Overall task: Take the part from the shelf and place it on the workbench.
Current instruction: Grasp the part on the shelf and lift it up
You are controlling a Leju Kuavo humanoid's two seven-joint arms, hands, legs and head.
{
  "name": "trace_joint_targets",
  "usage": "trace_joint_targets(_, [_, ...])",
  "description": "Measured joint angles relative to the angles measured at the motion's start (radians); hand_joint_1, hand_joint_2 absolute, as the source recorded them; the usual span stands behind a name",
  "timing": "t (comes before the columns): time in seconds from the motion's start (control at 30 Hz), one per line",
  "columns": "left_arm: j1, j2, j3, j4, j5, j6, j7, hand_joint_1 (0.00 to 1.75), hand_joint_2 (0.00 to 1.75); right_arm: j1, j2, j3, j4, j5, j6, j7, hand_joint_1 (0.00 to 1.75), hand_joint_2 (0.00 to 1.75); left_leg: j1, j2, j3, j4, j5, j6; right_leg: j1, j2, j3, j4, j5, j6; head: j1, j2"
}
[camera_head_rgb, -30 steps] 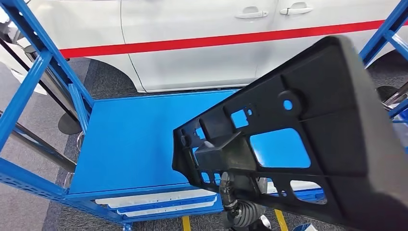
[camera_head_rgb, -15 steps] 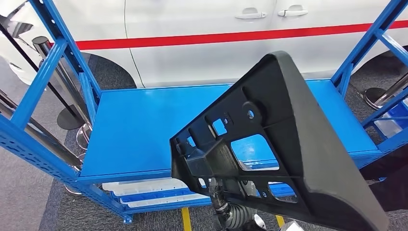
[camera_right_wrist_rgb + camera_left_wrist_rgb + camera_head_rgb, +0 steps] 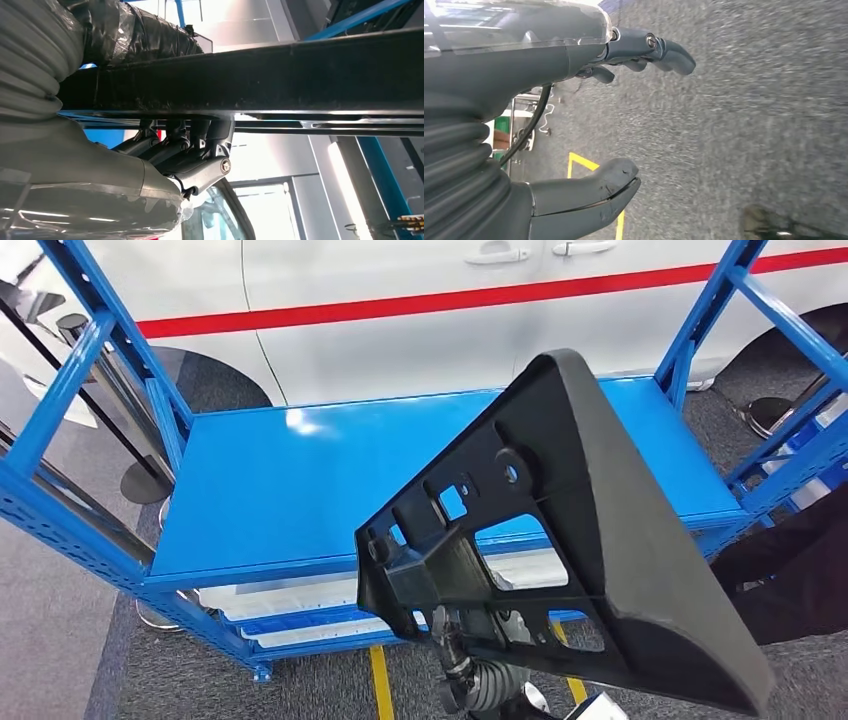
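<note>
A large black plastic part (image 3: 620, 560), triangular with ribs and cut-out holes, hangs tilted in front of the blue shelf (image 3: 300, 480) in the head view. My right hand (image 3: 480, 675) grips it from underneath at its lower edge. In the right wrist view the right hand (image 3: 165, 155) has its dark fingers wrapped over a bar of the part (image 3: 275, 75). My left hand (image 3: 534, 60) hangs over grey carpet, thumb and fingers apart, holding nothing.
The shelf's blue board is bare, with blue uprights (image 3: 90, 390) on both sides and white bins (image 3: 300, 625) on the level below. A white car with a red stripe (image 3: 400, 340) stands behind. Yellow floor lines (image 3: 380, 685) run under the shelf's front.
The camera has moved, so more of the shelf shows, including more of its right uprights. The part has come down out of the upper right of the picture, still in my right hand.
</note>
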Motion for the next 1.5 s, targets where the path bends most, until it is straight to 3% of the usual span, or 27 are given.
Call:
trace_joint_targets(0.03, [0.000,0.000,0.001,0.000,0.000,0.000,0.000,0.00,1.75,0.000,0.000,0.000,0.001,0.001,-0.003,0.000,1.75,1.75,0.000,0.000,0.001,0.044,-0.010,-0.002,0.002,0.000,-0.018,0.005,0.010,0.000,0.000,0.000])
trace_joint_targets(0.1, [-0.001,0.001,0.004,0.000,0.000,0.000,0.001,0.00,1.75,0.000,0.000,0.000,0.004,0.006,-0.011,-0.001,1.75,1.75,0.000,0.000,0.041,0.050,0.034,-0.005,0.003,-0.001,-0.054,0.021,0.026,0.002,0.000,0.000])
trace_joint_targets(0.17, [-0.002,0.001,0.006,0.000,0.000,-0.001,0.001,0.00,1.75,0.000,0.001,0.000,0.008,0.013,-0.020,-0.001,1.75,1.75,-0.002,0.000,0.137,-0.062,0.067,-0.002,0.004,-0.001,-0.088,0.045,0.036,0.009,0.000,0.000])
trace_joint_targets(0.23, [-0.005,0.001,0.007,0.000,0.000,-0.003,0.001,0.00,1.75,0.000,0.001,0.000,0.013,0.009,-0.025,-0.001,1.75,1.75,-0.007,-0.001,0.216,-0.179,0.044,0.007,0.006,-0.002,-0.108,0.064,0.046,0.019,0.000,0.000])
trace_joint_targets(0.27, [-0.006,0.001,0.007,0.000,0.000,-0.003,0.002,0.00,1.75,-0.001,0.001,0.000,0.015,0.001,-0.024,-0.001,1.75,1.75,-0.011,-0.001,0.230,-0.207,0.031,0.012,0.005,-0.002,-0.112,0.067,0.052,0.025,0.000,0.000])
trace_joint_targets(0.33, [-0.006,0.000,0.009,0.000,0.000,-0.005,0.004,0.00,1.75,-0.002,0.001,-0.003,0.021,-0.023,-0.015,-0.001,1.75,1.75,-0.011,0.005,0.221,-0.217,0.041,0.027,0.004,0.003,-0.115,0.067,0.064,0.038,0.000,0.000])
trace_joint_targets(0.37, [-0.006,-0.001,0.009,0.000,0.001,-0.005,0.004,0.00,1.75,-0.002,0.001,-0.005,0.024,-0.037,-0.007,-0.001,1.75,1.75,-0.009,0.011,0.214,-0.220,0.052,0.035,0.003,0.007,-0.122,0.075,0.051,0.044,0.000,0.000])
trace_joint_targets(0.43, [-0.005,-0.002,0.010,0.001,0.002,-0.006,0.006,0.00,1.75,0.000,0.001,-0.013,0.027,-0.061,0.010,-0.001,1.75,1.75,-0.002,0.026,0.193,-0.226,0.076,0.050,-0.002,0.013,-0.145,0.139,-0.028,0.055,0.001,0.000])
trace_joint_targets(0.5, [-0.004,-0.002,0.010,0.001,0.003,-0.006,0.006,0.00,1.75,0.002,0.002,-0.020,0.031,-0.074,0.019,-0.001,1.75,1.75,-0.002,0.038,0.170,-0.224,0.095,0.054,-0.009,0.011,-0.173,0.250,-0.118,0.065,0.001,0.000])
trace_joint_targets(0.53, [-0.004,-0.002,0.011,0.001,0.003,-0.006,0.006,0.00,1.75,0.003,0.002,-0.023,0.032,-0.076,0.020,-0.001,1.75,1.75,-0.002,0.046,0.156,-0.222,0.104,0.054,-0.013,0.011,-0.178,0.300,-0.133,0.070,0.001,0.000])
trace_joint_targets(0.57, [-0.004,-0.002,0.011,0.001,0.003,-0.006,0.006,0.00,1.75,0.004,0.002,-0.024,0.034,-0.076,0.021,-0.001,1.75,1.75,-0.001,0.054,0.142,-0.217,0.112,0.052,-0.018,0.009,-0.171,0.324,-0.125,0.076,0.001,0.000])
trace_joint_targets(0.6, [-0.004,-0.002,0.011,0.001,0.003,-0.006,0.006,0.00,1.75,0.005,0.003,-0.026,0.036,-0.076,0.022,-0.001,1.75,1.75,0.001,0.064,0.126,-0.211,0.119,0.048,-0.023,0.005,-0.146,0.314,-0.100,0.081,0.001,0.000])
trace_joint_targets(0.67, [-0.004,-0.003,0.011,0.001,0.003,-0.007,0.006,0.00,1.75,0.007,0.005,-0.028,0.038,-0.076,0.023,-0.001,1.75,1.75,0.004,0.081,0.101,-0.197,0.129,0.039,-0.030,-0.023,-0.050,0.198,-0.055,0.088,0.001,0.000])
trace_joint_targets(0.73, [-0.004,-0.003,0.012,0.000,0.003,-0.007,0.006,0.00,1.75,0.009,0.008,-0.032,0.040,-0.076,0.027,-0.001,1.75,1.75,0.003,0.095,0.091,-0.187,0.137,0.026,-0.023,-0.053,0.029,0.075,-0.060,0.081,0.001,0.000])
trace_joint_targets(0.77, [-0.004,-0.003,0.013,0.000,0.003,-0.007,0.006,0.00,1.75,0.010,0.010,-0.034,0.041,-0.076,0.029,-0.001,1.75,1.75,0.002,0.102,0.090,-0.186,0.143,0.018,-0.018,-0.058,0.042,0.045,-0.069,0.073,0.000,0.000])
trace_joint_targets(0.83, [-0.004,-0.003,0.015,0.000,0.003,-0.007,0.006,0.00,1.75,0.013,0.014,-0.040,0.043,-0.076,0.031,-0.001,1.75,1.75,0.004,0.115,0.089,-0.191,0.153,0.001,-0.013,-0.043,0.030,0.035,-0.057,0.051,0.001,0.000])
trace_joint_targets(0.87, [-0.004,-0.003,0.015,0.000,0.003,-0.007,0.006,0.00,1.75,0.015,0.016,-0.042,0.044,-0.076,0.031,-0.001,1.75,1.75,0.006,0.106,0.085,-0.186,0.145,-0.006,-0.014,-0.033,0.020,0.033,-0.047,0.040,0.000,0.000])
trace_joint_targets(0.93, [-0.002,-0.003,0.016,0.001,0.004,-0.008,0.006,0.00,1.75,0.017,0.021,-0.046,0.045,-0.076,0.031,-0.001,1.75,1.75,0.008,0.055,0.066,-0.130,0.073,-0.013,-0.015,-0.015,-0.005,0.028,-0.022,0.018,0.000,0.000])
trace_joint_targets(1.0, [0.001,-0.003,0.017,0.001,0.004,-0.008,0.006,0.00,1.75,0.018,0.024,-0.049,0.047,-0.076,0.031,-0.001,1.75,1.75,0.005,0.011,0.038,-0.012,-0.025,-0.008,-0.008,0.006,-0.033,0.031,0.002,0.005,0.000,0.000])
trace_joint_targets(1.03, [0.002,-0.002,0.017,0.001,0.004,-0.008,0.006,0.00,1.75,0.018,0.025,-0.050,0.048,-0.076,0.031,-0.001,1.75,1.75,0.003,0.004,0.031,0.043,-0.052,-0.004,-0.003,0.019,-0.048,0.033,0.013,0.002,0.000,0.000])
trace_joint_targets(1.1, [0.001,-0.002,0.018,0.001,0.004,-0.008,0.006,0.00,1.75,0.019,0.025,-0.051,0.051,-0.076,0.031,-0.001,1.75,1.75,-0.005,0.000,0.055,0.067,-0.042,0.008,0.005,0.047,-0.080,0.040,0.034,0.000,0.000,0.000])
trace_joint_targets(1.17, [0.000,-0.002,0.018,0.001,0.004,-0.008,0.006,0.00,1.75,0.019,0.026,-0.052,0.052,-0.076,0.031,-0.001,1.75,1.75,-0.014,-0.024,0.140,-0.044,0.009,0.030,0.010,0.073,-0.107,0.048,0.053,0.001,0.000,0.000])
trace_joint_targets(1.23, [-0.001,0.000,0.018,0.000,0.004,-0.008,0.006,0.00,1.75,0.019,0.027,-0.052,0.052,-0.076,0.031,-0.001,1.75,1.75,-0.019,-0.067,0.224,-0.177,0.026,0.047,0.013,0.094,-0.126,0.053,0.072,0.006,0.000,0.000])
trace_joint_targets(1.3, [-0.002,0.001,0.018,0.000,0.005,-0.008,0.006,0.00,1.75,0.019,0.028,-0.052,0.053,-0.075,0.032,-0.001,1.75,1.75,-0.024,-0.082,0.247,-0.228,0.026,0.051,0.009,0.114,-0.135,0.050,0.093,0.018,0.000,0.000])
trace_joint_targets(1.37, [-0.005,-0.002,0.019,0.001,0.005,-0.008,0.006,0.00,1.75,0.020,0.028,-0.054,0.054,-0.075,0.032,-0.001,1.75,1.75,-0.022,-0.058,0.237,-0.237,0.047,0.053,0.009,0.122,-0.143,0.045,0.103,0.031,0.000,0.000])
trace_joint_targets(1.43, [-0.005,-0.004,0.020,0.001,0.005,-0.008,0.006,0.00,1.75,0.021,0.028,-0.056,0.054,-0.075,0.032,-0.001,1.75,1.75,-0.014,-0.026,0.222,-0.247,0.070,0.062,0.010,0.080,-0.162,0.084,0.048,0.045,0.001,0.000])
trace_joint_targets(1.5, [-0.001,-0.003,0.021,0.001,0.005,-0.008,0.007,0.00,1.75,0.021,0.028,-0.057,0.055,-0.075,0.032,-0.001,1.75,1.75,-0.013,0.008,0.201,-0.247,0.087,0.067,-0.004,0.028,-0.190,0.194,-0.054,0.063,0.002,0.000])
